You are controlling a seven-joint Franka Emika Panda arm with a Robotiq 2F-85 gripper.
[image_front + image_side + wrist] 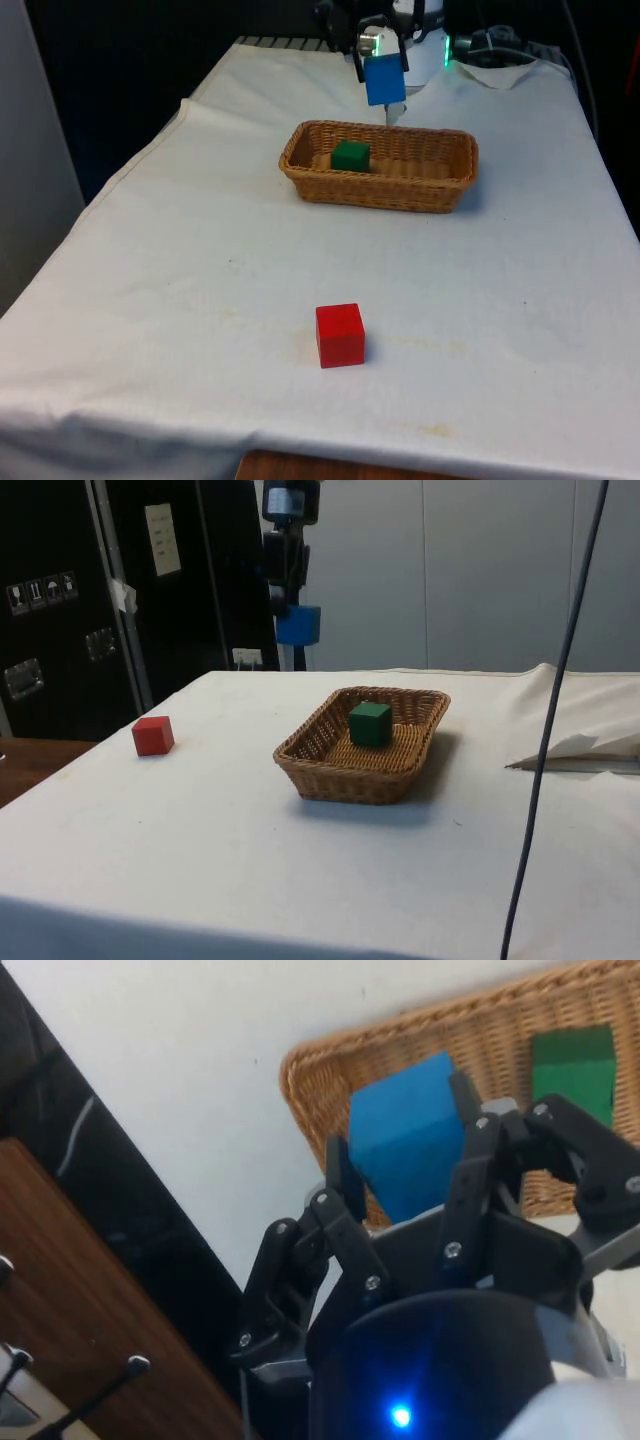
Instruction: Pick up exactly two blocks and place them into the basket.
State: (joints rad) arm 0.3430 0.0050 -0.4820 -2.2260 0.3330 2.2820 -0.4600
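A blue block hangs in the air, and my gripper is shut on it. It is held above the near rim of the wicker basket, on the red block's side. The side view shows the blue block well above the table, over the basket's left edge. In the wrist view the blue block sits between the two black fingers, with the basket below. A green block lies inside the basket. A red block rests on the cloth near the front edge.
A loose fold of white cloth lies beyond the basket near the robot's base. A thin cable crosses the side view. The table's wooden edge shows at the front.
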